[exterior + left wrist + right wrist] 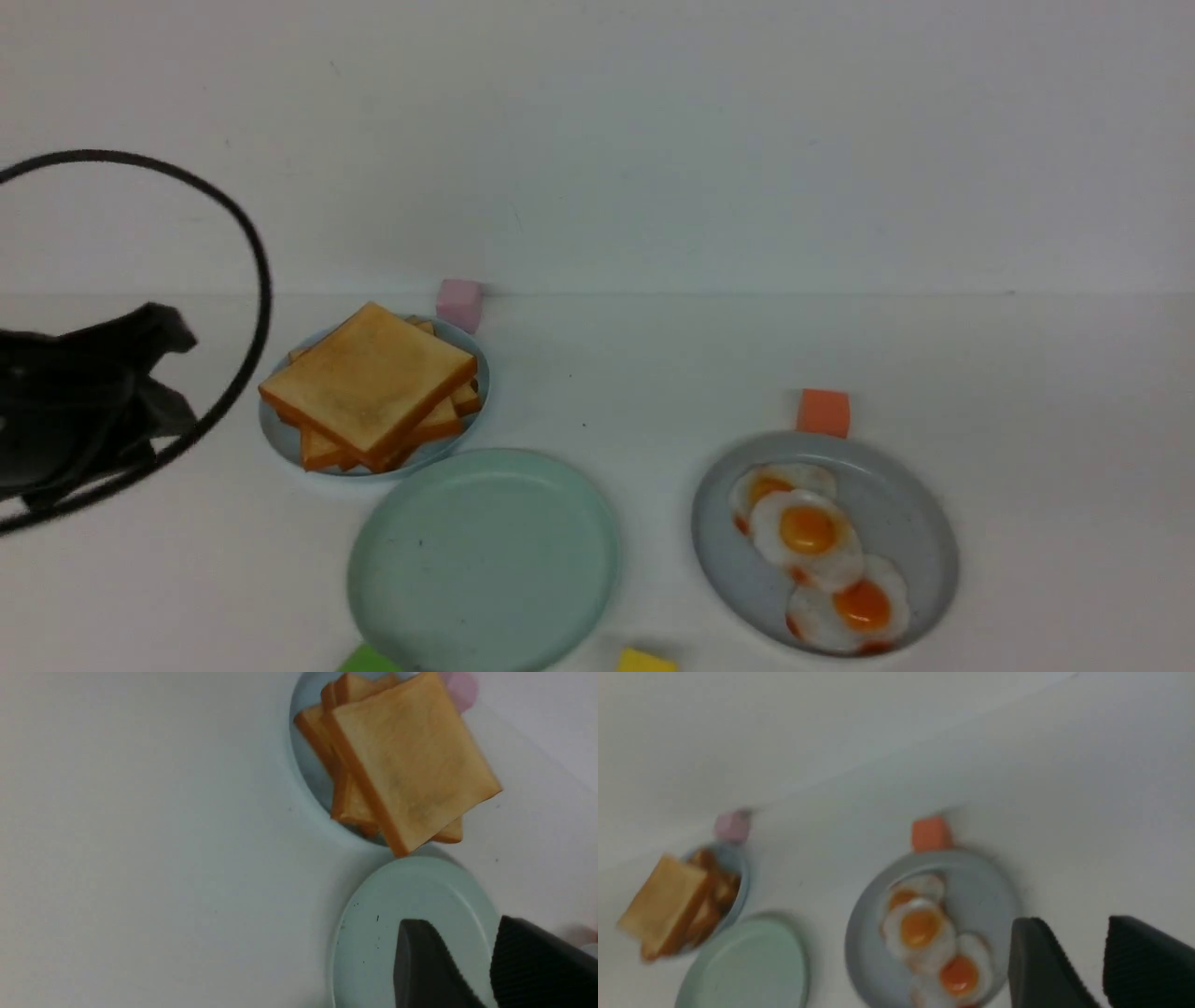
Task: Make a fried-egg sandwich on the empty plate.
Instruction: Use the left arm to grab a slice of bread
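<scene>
Left pincer point(460, 933) jaws apart, empty; right pincer point(1073, 933) likewise. Round pale mint-green plate point(485, 560) bare, off to left pincer's right. Stack of square golden-brown toast slices point(373, 387) nearer, same side. Pinch top slice by overhanging crust corner, lift level, avoid dragging slices beneath.

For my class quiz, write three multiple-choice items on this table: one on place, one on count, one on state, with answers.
1. The orange cube stands: A) behind the grey-blue plate; B) on that plate; C) at the near edge.
2. Fried eggs on it: A) one; B) two; C) three.
3. The mint-green plate is: A) empty; B) stacked full; C) upside down.
Answers: 1 A, it sits just past the far rim; 2 C, three yolks show; 3 A, its surface is bare.
</scene>
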Controlling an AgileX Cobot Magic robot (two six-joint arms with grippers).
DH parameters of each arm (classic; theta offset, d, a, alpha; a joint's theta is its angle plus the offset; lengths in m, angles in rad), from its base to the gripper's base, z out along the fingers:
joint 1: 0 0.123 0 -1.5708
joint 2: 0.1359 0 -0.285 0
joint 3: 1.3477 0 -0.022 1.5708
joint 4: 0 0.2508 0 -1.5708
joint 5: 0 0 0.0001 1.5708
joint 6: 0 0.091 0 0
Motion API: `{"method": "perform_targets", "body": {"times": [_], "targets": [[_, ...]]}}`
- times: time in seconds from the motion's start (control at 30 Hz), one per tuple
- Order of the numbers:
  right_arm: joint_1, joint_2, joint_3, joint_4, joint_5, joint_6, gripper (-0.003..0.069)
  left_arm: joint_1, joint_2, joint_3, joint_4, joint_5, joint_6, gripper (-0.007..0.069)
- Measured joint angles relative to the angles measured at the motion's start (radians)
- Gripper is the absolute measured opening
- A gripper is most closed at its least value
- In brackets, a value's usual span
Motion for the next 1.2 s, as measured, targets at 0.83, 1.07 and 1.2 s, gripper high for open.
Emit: {"method": "perform_targets", "body": {"times": [0.83, 1.07, 1.2], "targets": [[0.000, 0.000, 0.002, 0.371, 0.192, -0.427, 0.0241, 0.238, 0.751, -0.571, -0.459, 0.197, 0.625, 0.0413], [0.000, 0.000, 0.002, 0.371, 0.224, -0.429, 0.0241, 0.267, 0.809, -0.571, -0.529, 0.185, 0.700, 0.0414], [0.000, 0.000, 0.004, 0.371, 0.230, -0.429, 0.0241, 0.267, 0.829, -0.571, -0.560, 0.187, 0.705, 0.0414]]}}
